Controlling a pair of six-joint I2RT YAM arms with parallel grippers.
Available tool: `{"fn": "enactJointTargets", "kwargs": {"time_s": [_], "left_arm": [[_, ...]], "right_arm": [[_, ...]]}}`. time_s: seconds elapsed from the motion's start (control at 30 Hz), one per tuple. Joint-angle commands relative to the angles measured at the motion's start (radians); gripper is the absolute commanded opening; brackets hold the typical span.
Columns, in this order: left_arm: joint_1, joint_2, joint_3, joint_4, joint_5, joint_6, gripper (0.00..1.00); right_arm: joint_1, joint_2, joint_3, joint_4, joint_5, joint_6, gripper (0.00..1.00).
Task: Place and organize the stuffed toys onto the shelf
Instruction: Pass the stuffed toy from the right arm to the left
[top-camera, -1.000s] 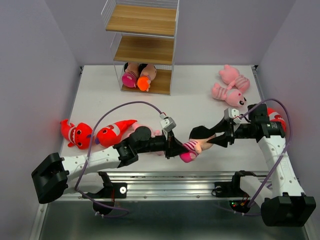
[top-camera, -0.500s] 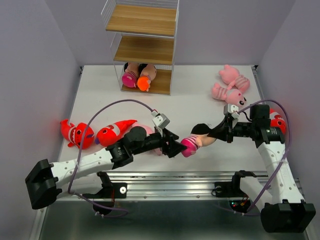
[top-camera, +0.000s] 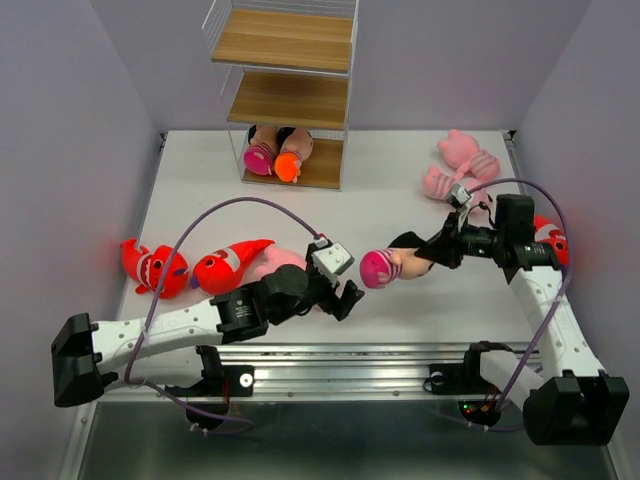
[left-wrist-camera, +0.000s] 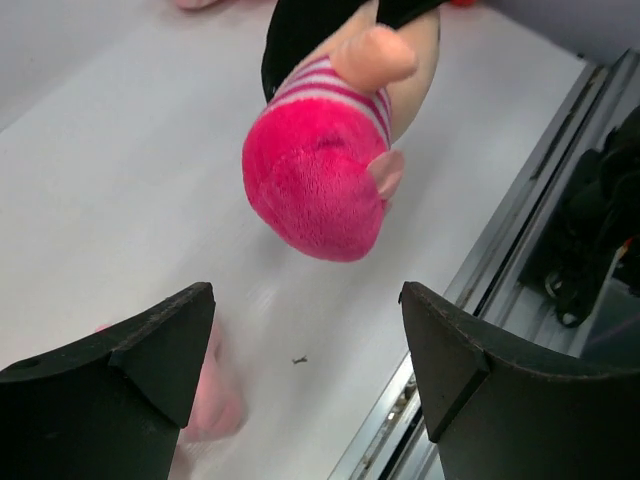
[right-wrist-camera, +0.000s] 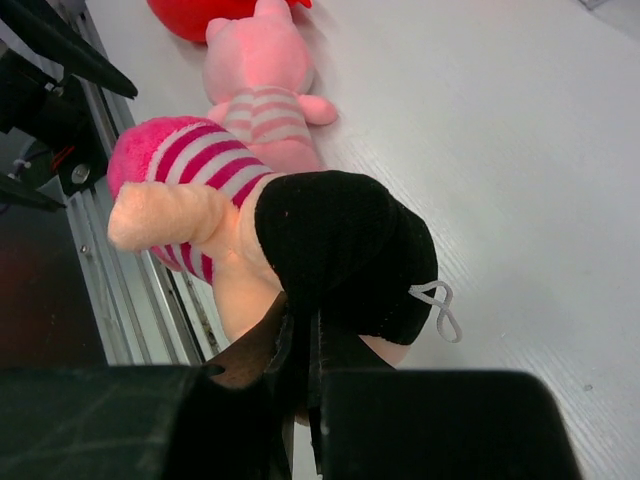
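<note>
1. Right gripper (top-camera: 432, 256): the jaws are clenched on the dark-haired head of the held doll (top-camera: 385, 267). The doll hangs above the table (top-camera: 400, 200) near its centre, with its pink striped end pointing toward 9 o'clock.
2. Left gripper (top-camera: 345, 293): the jaws are released and spread wide, grasping nothing. It sits at the held doll's 8 o'clock, close to the pink end but apart from it.
3. Shelf (top-camera: 285, 95): it stands at the table's 12 o'clock. Two shelved dolls (top-camera: 275, 155) lie side by side on the bottom board.
4. Near pink animal (top-camera: 283, 258): it lies on the table at the left gripper's 10 o'clock, partly covered by the left arm.
5. Two red sharks (top-camera: 152, 268) (top-camera: 228, 263): they lie at the table's 9 o'clock, just beside each other.
6. Far pink animals (top-camera: 462, 148): a pair lies at 2 o'clock, touching. The right wrist overlaps the lower one.
7. Red item (top-camera: 550, 243): it sits at 3 o'clock, mostly hidden behind the right arm, and is probably a third shark.
8. Purple cable (top-camera: 240, 203): it arcs from the left arm above the near pink animal.
</note>
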Motion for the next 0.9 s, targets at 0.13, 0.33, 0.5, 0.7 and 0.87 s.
{"fn": "enactJointTargets", "kwargs": {"time_s": [0.13, 0.33, 0.5, 0.7, 0.87], "left_arm": [[-0.013, 0.149, 0.124, 0.016, -0.074, 0.135, 0.86], [-0.013, 0.239, 0.187, 0.026, -0.051, 0.147, 0.85], [-0.013, 0.285, 0.205, 0.027, -0.049, 0.112, 0.68], [-0.012, 0.313, 0.194, 0.047, -0.042, 0.055, 0.29], [-0.002, 0.299, 0.170, 0.087, -0.020, 0.028, 0.00]], "right_arm": [[0.050, 0.000, 0.052, 0.035, 0.026, 0.036, 0.01], [0.059, -0.012, 0.032, 0.038, 0.022, 0.033, 0.01], [0.059, -0.017, 0.023, 0.041, 0.019, 0.031, 0.01], [0.059, -0.015, 0.025, 0.041, -0.001, 0.031, 0.01], [0.059, -0.007, 0.020, 0.043, -0.012, 0.030, 0.01]]}}
